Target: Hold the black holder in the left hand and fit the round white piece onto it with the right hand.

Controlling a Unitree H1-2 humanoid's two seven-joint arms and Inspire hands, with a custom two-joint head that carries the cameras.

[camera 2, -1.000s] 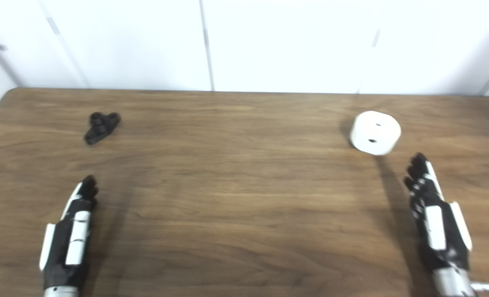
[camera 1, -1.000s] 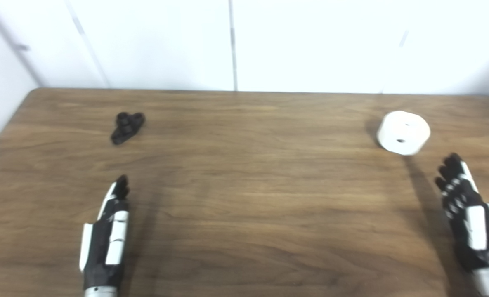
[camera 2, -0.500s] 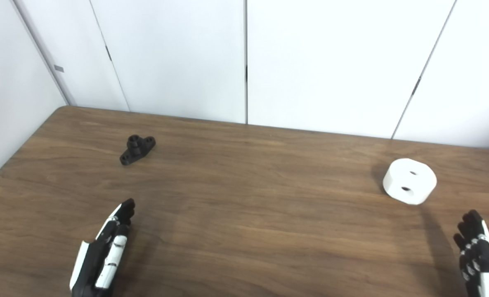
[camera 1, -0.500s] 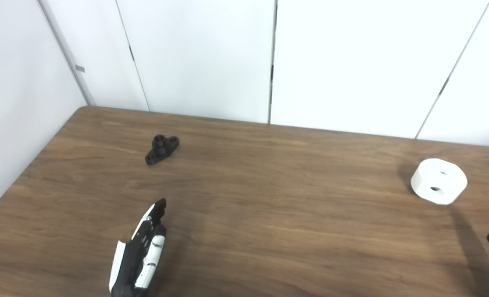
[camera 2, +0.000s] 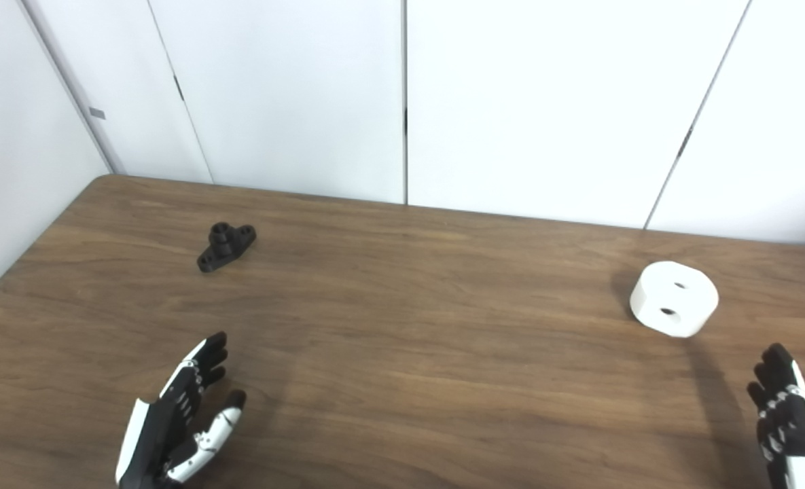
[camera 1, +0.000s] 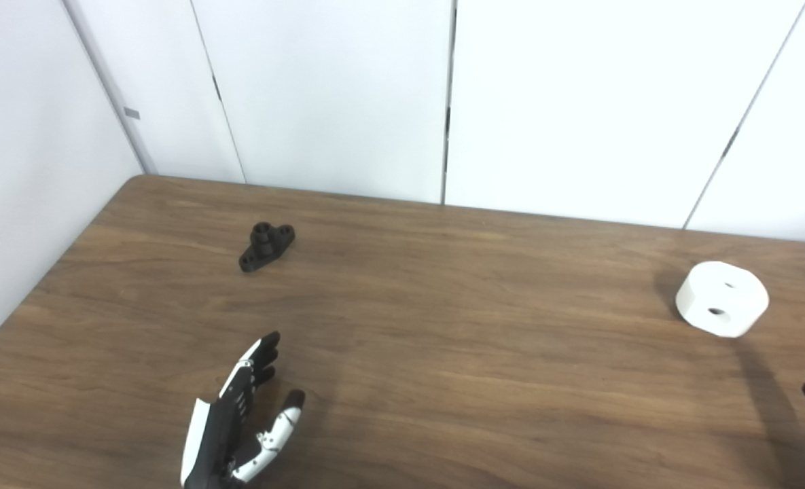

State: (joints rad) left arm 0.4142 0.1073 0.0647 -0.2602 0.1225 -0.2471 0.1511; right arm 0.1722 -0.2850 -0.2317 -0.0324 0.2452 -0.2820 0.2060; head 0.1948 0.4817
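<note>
My left hand just swung its thumb out — fingers now spread, holding nothing, ready to grasp. Black holder sits untouched far-left on the worktop, white piece far right — right hand mostly out of frame, fingers apart, empty.
</note>
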